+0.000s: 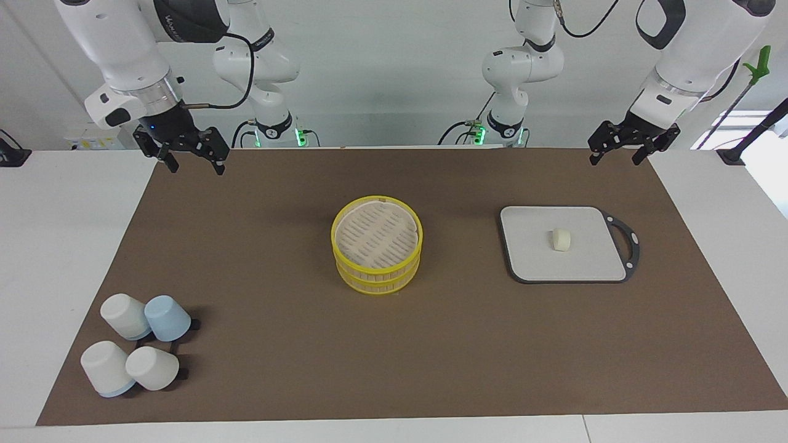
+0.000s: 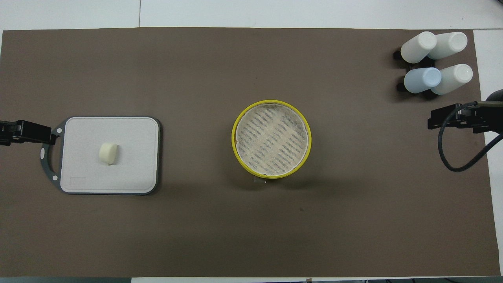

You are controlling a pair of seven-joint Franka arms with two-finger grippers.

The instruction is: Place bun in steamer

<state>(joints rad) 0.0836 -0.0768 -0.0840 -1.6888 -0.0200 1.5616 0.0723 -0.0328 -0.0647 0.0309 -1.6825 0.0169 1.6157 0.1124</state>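
Brown matting point(image 1: 431, 344) covered the tabletop point(image 1: 61, 246). On it, the bun point(image 1: 561, 239) sat mid-way on a grey cutting board point(image 1: 535, 258) toward the left arm's end, well apart from the two-tier yellow steamer point(image 1: 377, 252) at the centre. Four upturned cups point(image 1: 138, 347) clustered toward the right arm's end. Left gripper point(image 1: 620, 152) and right gripper point(image 1: 192, 157) both hung raised, spread wide and empty, over the mat's left and right sides, about midway along.

— Where does the facing camera sit?
— High across the table, looking back at both arms, whose grippers hang over the middle of the brown mat's point(image 1: 431, 344) two sides.
— And the overhead one?
— Above the robots, looking steeply down and forward. Both show the whole mat, half a turn apart.
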